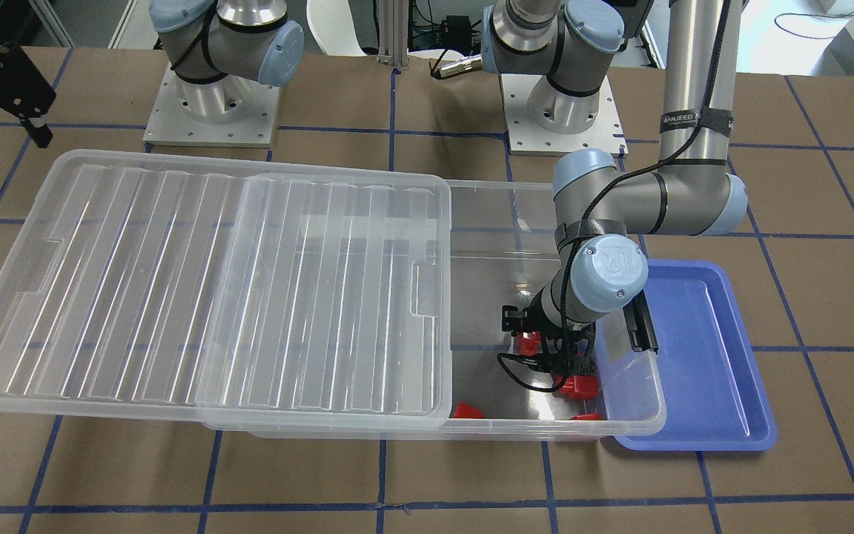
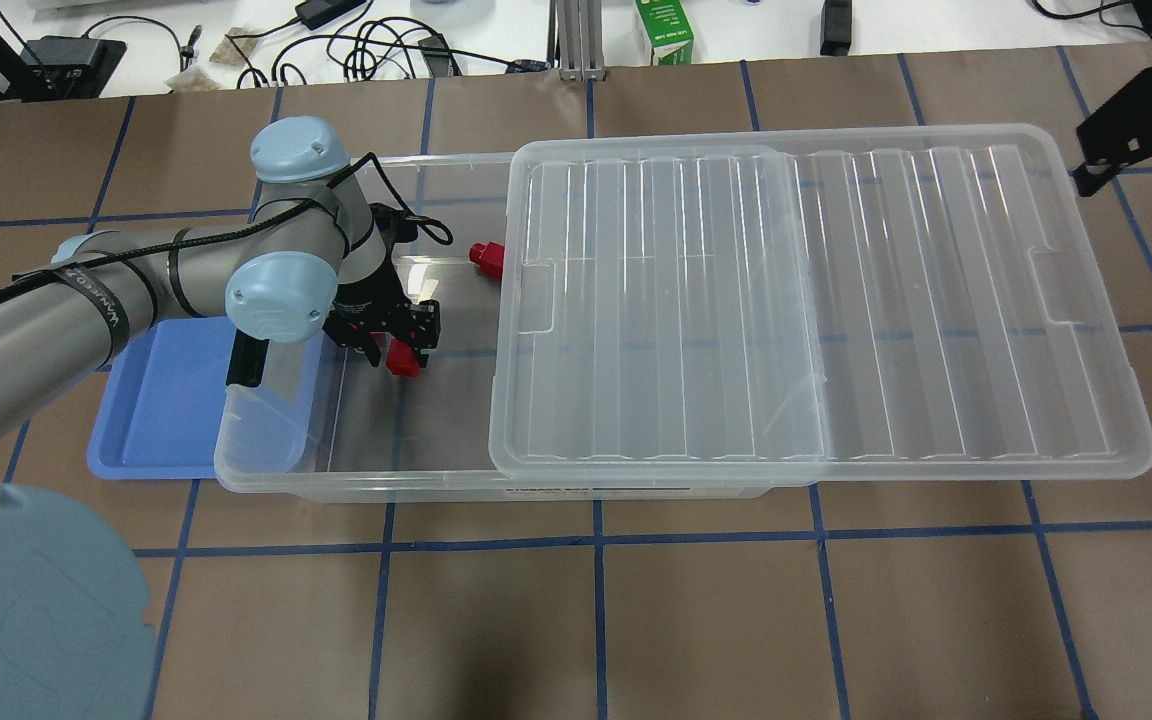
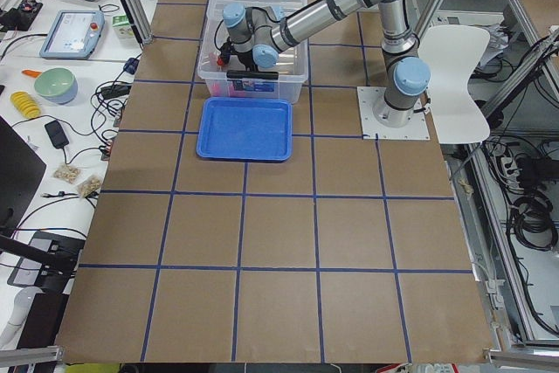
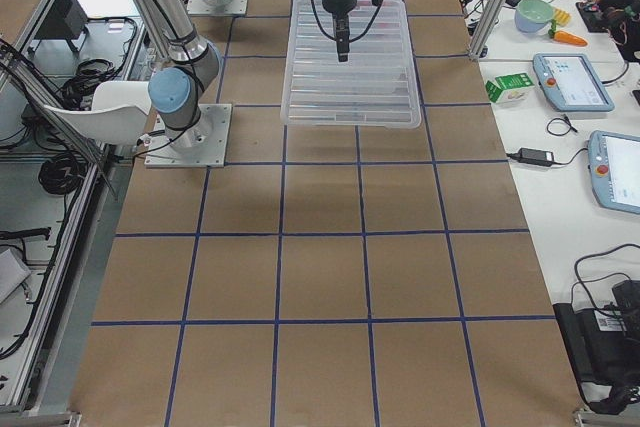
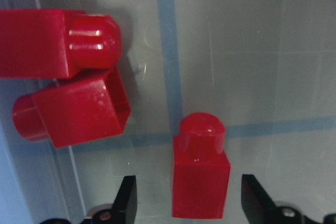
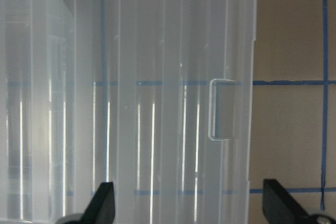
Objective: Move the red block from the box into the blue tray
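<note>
The clear box lies across the table with its end toward the blue tray uncovered. My left gripper is down inside the box and open. One red block lies on the box floor between its fingers, stub pointing away; I see no contact. Two more red blocks lie close by on the left. In the overhead view the gripper is over the red block, and another red block lies at the lid's edge. The blue tray has nothing in it. My right gripper is open above the lid.
The ribbed clear lid is slid sideways, covering most of the box and overhanging it on my right. The black latch sits on the box end above the tray. More red blocks lie along the box's wall on the operators' side.
</note>
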### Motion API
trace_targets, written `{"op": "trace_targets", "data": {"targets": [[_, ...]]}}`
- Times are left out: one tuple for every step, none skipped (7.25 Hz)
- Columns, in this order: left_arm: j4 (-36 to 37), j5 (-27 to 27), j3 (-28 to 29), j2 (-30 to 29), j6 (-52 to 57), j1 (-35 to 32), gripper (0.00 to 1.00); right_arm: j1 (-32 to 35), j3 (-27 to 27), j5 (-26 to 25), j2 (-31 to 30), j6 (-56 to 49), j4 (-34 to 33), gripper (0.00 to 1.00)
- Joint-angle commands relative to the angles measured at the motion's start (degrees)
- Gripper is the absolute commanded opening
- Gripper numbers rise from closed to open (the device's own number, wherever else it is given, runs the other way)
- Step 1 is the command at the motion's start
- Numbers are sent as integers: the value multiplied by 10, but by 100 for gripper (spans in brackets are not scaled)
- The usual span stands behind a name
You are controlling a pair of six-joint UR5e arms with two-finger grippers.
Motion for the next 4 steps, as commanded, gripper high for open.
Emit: {"op": "trace_targets", "data": {"targets": [[2,0,5,0,0,0,0,81,3,-2,6,120,-8,100],[1,-1,9,12,1,1,0,101,3,-2,13,163,-7,100],[-3,2,17,23,0,-1,0,119,3,-2,20,185,-8,100],[-39,1,46,39,-1,-1,0,124,3,-3,20,189,-9,100]]}}
